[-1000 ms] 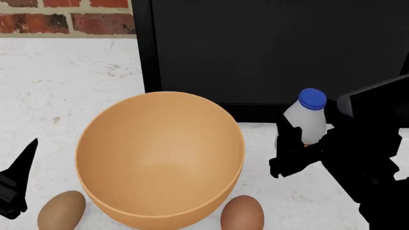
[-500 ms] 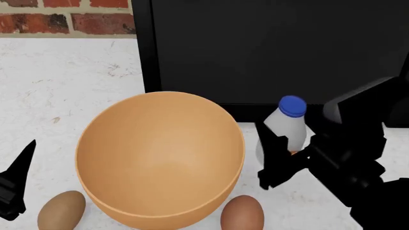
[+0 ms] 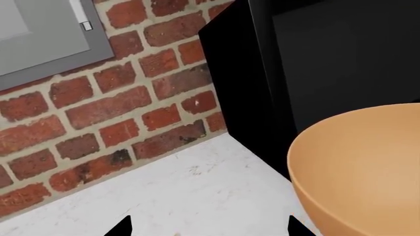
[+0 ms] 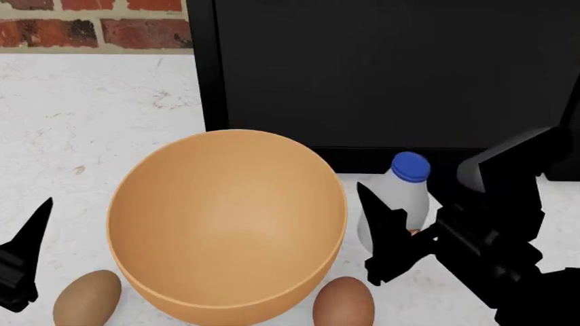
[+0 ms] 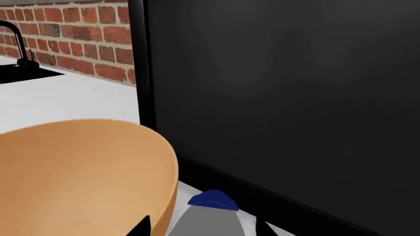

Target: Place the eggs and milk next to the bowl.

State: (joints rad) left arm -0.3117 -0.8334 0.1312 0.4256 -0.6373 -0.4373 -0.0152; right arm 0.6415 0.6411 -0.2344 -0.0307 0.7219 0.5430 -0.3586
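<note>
The right tool (image 4: 399, 234) reaches in from the lower right of the head view, with its black fingers closed around the small white plastic milk bottle with a blue screw cap (image 4: 399, 198). The bottle is upright, just beside the right rim of the large round matte orange-tan bowl (image 4: 227, 224); whether its base touches the white speckled tabletop (image 4: 91, 122) cannot be seen. The left tool (image 4: 23, 265) is low at the left edge of the head view, and in the left wrist view its two black fingertips (image 3: 121, 227) are apart with nothing between them.

Behind the bowl and bottle stands a big black panel (image 4: 390, 75), close to both. To the left of the bowl the tabletop is wide, up to the red brick wall (image 4: 91, 27).

The lighter tan egg (image 4: 87, 297) lies at the bowl's front left and the redder brown egg (image 4: 343, 301) at its front right, both just beside it.
</note>
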